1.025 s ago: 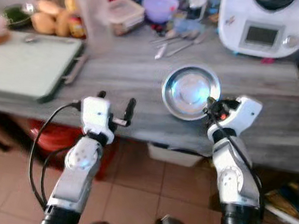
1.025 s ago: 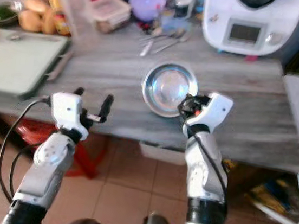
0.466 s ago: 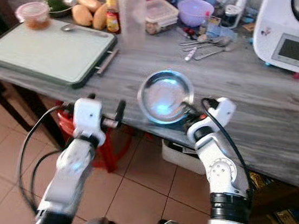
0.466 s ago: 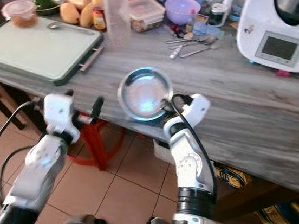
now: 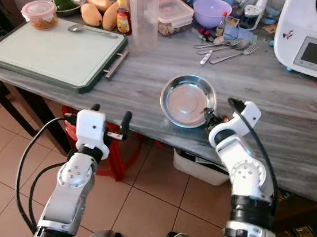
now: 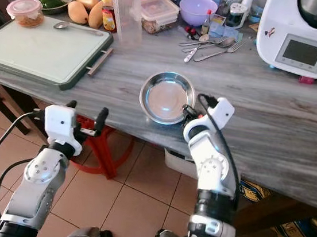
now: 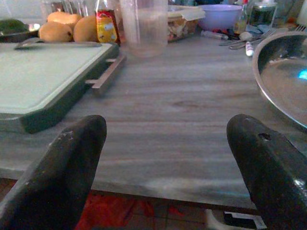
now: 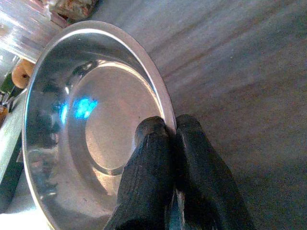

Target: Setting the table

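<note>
I've got the right pincer [image 8: 165,136] clamped on the near rim of the steel plate [image 5: 187,99], one finger inside the lip, one outside (a rim pinch is the only way to hold something this flat). The plate sits near the front edge of the counter [image 5: 296,129], tilted toward me with its far side raised, though I can't tell if it's resting on it or just above. The left pincer [image 5: 109,125] is spread wide and empty, parked at the counter edge beside the green cutting board [image 5: 54,51], out of the way.

Versus half a second ago: the plate was tipped up and just inside the edge; now it's flatter and further in over the counter. My read is it's being set down, release next. The camera moved too, so part of that is just view change.
</note>
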